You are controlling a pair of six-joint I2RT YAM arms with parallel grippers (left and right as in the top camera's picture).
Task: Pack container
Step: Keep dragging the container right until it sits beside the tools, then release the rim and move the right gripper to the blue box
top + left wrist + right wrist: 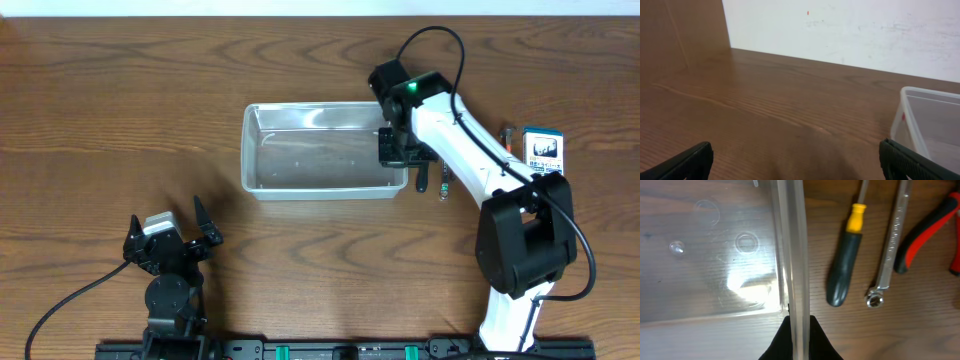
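Observation:
The clear plastic container (320, 150) sits empty at the table's middle. My right gripper (395, 148) is shut on its right rim; in the right wrist view the rim (795, 255) runs between my fingers (801, 335). Just right of the container lie a screwdriver with a dark handle and yellow collar (844, 270), a silver wrench (890, 245) and red-handled pliers (930, 230). My left gripper (172, 240) is open and empty at the front left, a short way left of the container, whose corner shows in the left wrist view (930, 125).
A small blue-and-white box (543, 150) lies at the right edge of the table. The tools (440, 180) lie partly under my right arm. A white wall shows behind the table in the left wrist view.

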